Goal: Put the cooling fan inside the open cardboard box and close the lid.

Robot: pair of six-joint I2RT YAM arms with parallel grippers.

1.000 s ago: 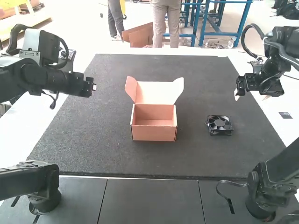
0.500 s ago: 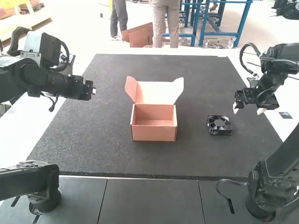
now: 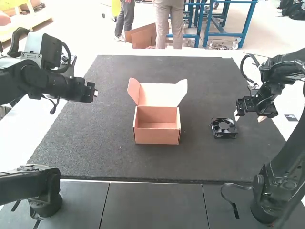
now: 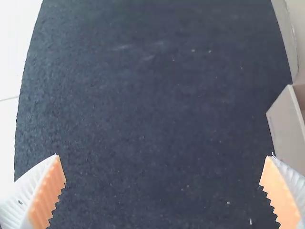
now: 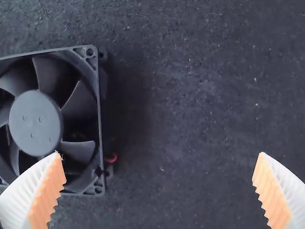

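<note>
A black, seemingly rubbery mat (image 3: pixel 95 133) carries the open cardboard box (image 3: pixel 157 125) and, to its right, the cooling fan (image 3: pixel 223 128).

The cooling fan (image 3: pixel 223 128) is lying on the mat (image 3: pixel 95 138), right of the cardboard box (image 3: pixel 157 126), with the right gripper (image 3: pixel 238 110) hanging near it.

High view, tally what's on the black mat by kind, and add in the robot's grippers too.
Cardboard box: 1
Cooling fan: 1
Grippers: 2, the left gripper and the right gripper
Total: 4
</note>
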